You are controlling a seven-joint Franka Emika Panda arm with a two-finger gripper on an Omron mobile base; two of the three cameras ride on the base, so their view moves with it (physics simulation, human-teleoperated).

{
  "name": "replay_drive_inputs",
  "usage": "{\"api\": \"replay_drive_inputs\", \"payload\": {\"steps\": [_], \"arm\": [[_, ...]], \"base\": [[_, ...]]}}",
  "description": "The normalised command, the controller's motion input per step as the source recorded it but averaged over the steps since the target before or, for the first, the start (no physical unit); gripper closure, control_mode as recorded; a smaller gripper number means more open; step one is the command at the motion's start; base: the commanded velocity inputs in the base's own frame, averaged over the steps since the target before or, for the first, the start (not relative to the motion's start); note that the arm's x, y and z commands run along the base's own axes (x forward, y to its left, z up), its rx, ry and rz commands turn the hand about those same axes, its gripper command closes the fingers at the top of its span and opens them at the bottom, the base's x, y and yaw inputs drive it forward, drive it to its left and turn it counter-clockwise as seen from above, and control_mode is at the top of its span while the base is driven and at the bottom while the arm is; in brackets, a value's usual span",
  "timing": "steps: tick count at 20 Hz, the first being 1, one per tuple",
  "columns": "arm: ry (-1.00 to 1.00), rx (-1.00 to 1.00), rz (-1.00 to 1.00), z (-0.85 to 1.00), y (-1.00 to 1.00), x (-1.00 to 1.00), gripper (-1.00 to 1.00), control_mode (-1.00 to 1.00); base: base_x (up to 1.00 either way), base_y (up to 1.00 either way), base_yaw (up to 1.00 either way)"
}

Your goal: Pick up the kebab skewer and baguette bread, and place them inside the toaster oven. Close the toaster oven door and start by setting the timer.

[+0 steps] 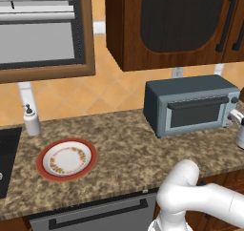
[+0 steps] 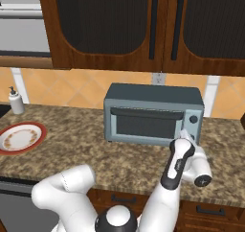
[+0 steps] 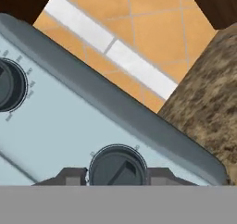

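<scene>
No readable text; tick marks around toaster oven [image 3: 69, 126] knobs illegible.

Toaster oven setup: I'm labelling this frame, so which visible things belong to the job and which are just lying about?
Job:
toaster oven
toaster oven door, closed
knob, between the fingertips
gripper

Lying about:
plate, bare
soap dispenser
wall cabinets

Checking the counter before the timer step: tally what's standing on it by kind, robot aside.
toaster oven: 1
plate: 1
soap dispenser: 1
Total: 3
</scene>
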Motion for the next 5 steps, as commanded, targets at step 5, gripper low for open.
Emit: {"api": "replay_drive_inputs", "payload": {"steps": [5], "arm": [[0.0,0.22,0.0,-0.05,0.0,0.0,1.0,-1.0]], "base": [[0.0,0.0,0.0]]}}
